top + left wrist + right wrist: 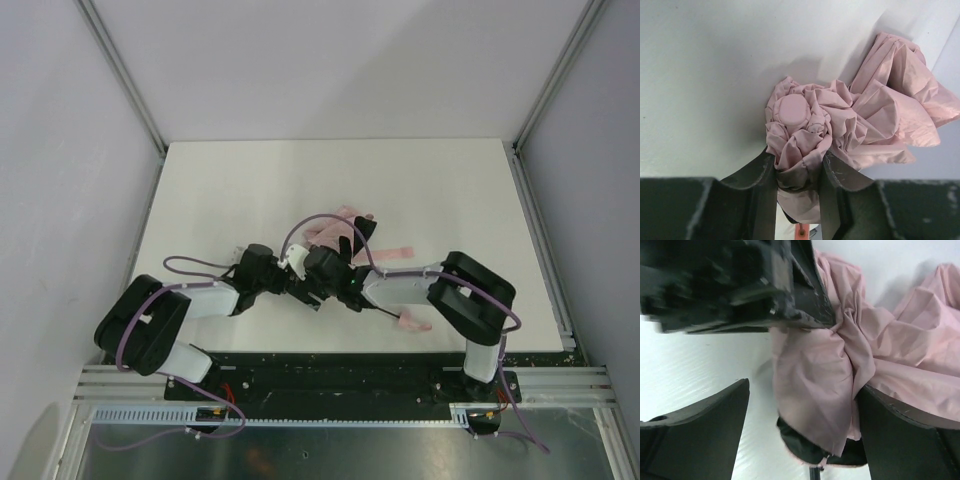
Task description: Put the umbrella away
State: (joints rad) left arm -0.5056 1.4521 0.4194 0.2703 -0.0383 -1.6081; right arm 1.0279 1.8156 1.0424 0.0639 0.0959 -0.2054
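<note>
- My two arms are black-and-white jointed links with purple cables looped along them. They rise from the near edge of the table (220, 190) and bend inward to meet near its middle.
- Just beside my right forearm a small pink piece (412, 323) lies on the table, with a thin black rod (385, 312) running up from it under the arm.
- My left end effector (797, 167) has two dark, matte fingers (762, 172). They are pinched narrow on the gathered neck of the one umbrella (850, 115), just below its smooth, round pink cap (792, 110).
- My right end effector (804, 386) stands wide, gripping nothing. Its two broad black fingers (700, 435) straddle a hanging fold of fabric, which lies against the right-hand one and well clear of the other.
- The umbrella's canopy is thin pale pink cloth, crumpled into many soft pleats. It lies in a loose heap on the smooth white table, spreading just beyond both end effectors.
- Beyond it, pale walls and two grey metal corner rails (125, 75) close off the table's far side.
</note>
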